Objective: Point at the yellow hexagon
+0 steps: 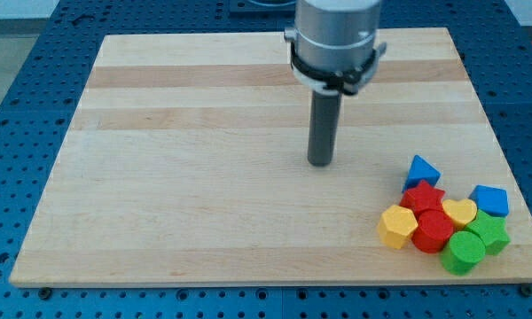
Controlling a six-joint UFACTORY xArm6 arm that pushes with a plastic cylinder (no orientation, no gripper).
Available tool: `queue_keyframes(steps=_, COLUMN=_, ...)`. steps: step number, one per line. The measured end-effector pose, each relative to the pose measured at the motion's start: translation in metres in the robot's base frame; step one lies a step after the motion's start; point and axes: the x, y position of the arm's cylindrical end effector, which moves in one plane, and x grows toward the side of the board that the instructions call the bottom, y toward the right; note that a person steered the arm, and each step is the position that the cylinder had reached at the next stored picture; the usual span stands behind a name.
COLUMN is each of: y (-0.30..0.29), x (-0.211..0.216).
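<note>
The yellow hexagon [396, 226] lies at the left end of a tight cluster of blocks near the board's bottom right corner. My tip [320, 163] rests on the wooden board [204, 177], up and to the left of the yellow hexagon, well apart from it. The rod hangs from the grey arm end at the view's top. A red block [434, 231] touches the yellow hexagon on its right, and a yellow heart [459, 212] lies further right.
The same cluster holds a blue triangle [421, 170], a red block [423, 197], a blue block [489, 200], a green cylinder [465, 252] and a green block [491, 232]. A blue perforated table surrounds the board.
</note>
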Motion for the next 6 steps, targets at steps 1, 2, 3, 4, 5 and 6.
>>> queue_keyframes(steps=1, y=0.0, x=0.008)
queue_keyframes(steps=2, y=-0.001, x=0.019)
queue_keyframes(steps=3, y=-0.003, x=0.052)
queue_keyframes(steps=4, y=-0.003, x=0.076)
queue_keyframes(steps=5, y=-0.004, x=0.117)
queue_keyframes(steps=6, y=0.004, x=0.123)
